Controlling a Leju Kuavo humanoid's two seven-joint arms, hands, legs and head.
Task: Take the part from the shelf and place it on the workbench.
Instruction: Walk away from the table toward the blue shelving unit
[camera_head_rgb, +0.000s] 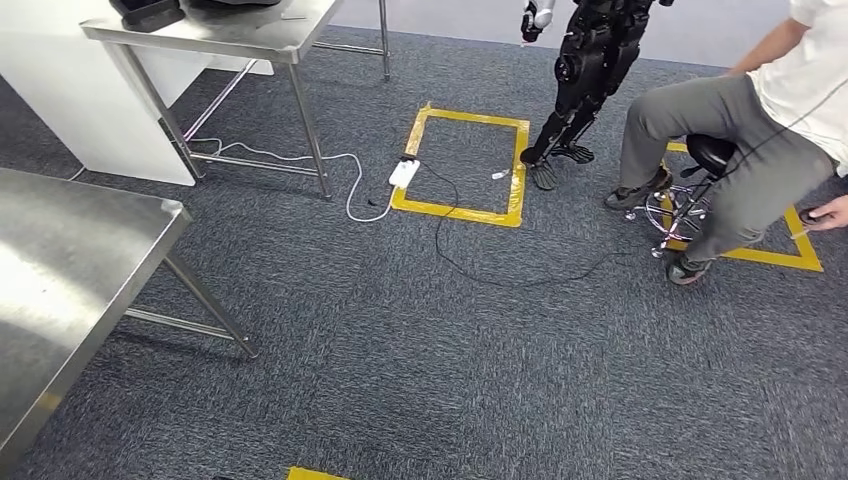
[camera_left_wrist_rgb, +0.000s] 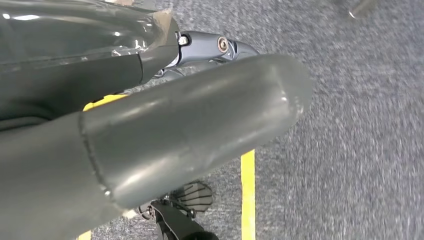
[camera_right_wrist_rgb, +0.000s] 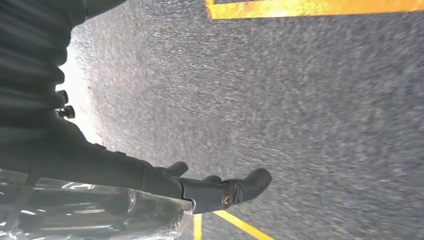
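Observation:
A steel workbench juts in at the left of the head view, its top bare and shiny. My left hand hangs over the grey carpet; its thick grey thumb lies straight, the darker fingers reach out behind it, and it holds nothing. My right hand also hangs above the carpet with its dark fingers stretched out and nothing in them.
A second steel table at the back left carries a dark object. Yellow tape squares mark the carpet, with a white power strip and cables beside one. Another dark robot stands at the back. A person sits on a stool at the right.

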